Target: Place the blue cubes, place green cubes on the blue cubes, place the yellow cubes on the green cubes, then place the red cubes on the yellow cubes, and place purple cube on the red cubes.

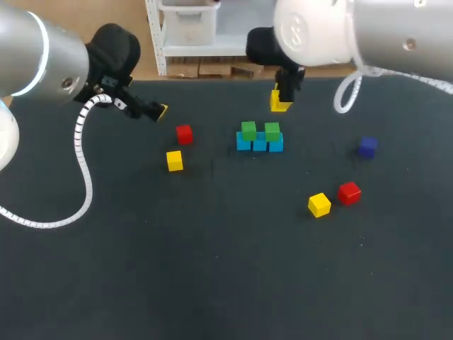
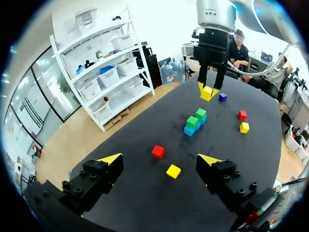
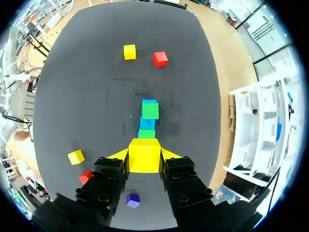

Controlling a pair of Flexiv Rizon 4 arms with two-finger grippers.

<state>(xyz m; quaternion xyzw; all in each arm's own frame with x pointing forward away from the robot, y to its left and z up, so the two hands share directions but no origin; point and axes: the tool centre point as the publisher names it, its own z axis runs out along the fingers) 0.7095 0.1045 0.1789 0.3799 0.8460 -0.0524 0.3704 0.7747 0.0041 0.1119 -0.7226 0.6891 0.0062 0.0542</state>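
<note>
Three blue cubes (image 1: pixel 259 144) lie in a row at mid-table, with two green cubes (image 1: pixel 248 129) (image 1: pixel 272 131) on top of them. My right gripper (image 1: pixel 282 93) hangs just behind and above this row, shut on a yellow cube (image 1: pixel 279 103). In the right wrist view that yellow cube (image 3: pixel 144 154) sits between the fingers, and the green and blue row (image 3: pixel 149 111) lies below and ahead. My left gripper (image 2: pixel 161 159) is open and empty at the far left, above a red cube (image 2: pixel 158 151) and a yellow cube (image 2: pixel 173 171).
Loose on the table are a red cube (image 1: pixel 184 134) and a yellow cube (image 1: pixel 175 161) left of the row. To the right lie a yellow cube (image 1: pixel 319 205), a red cube (image 1: pixel 349 193) and a purple cube (image 1: pixel 367 146).
</note>
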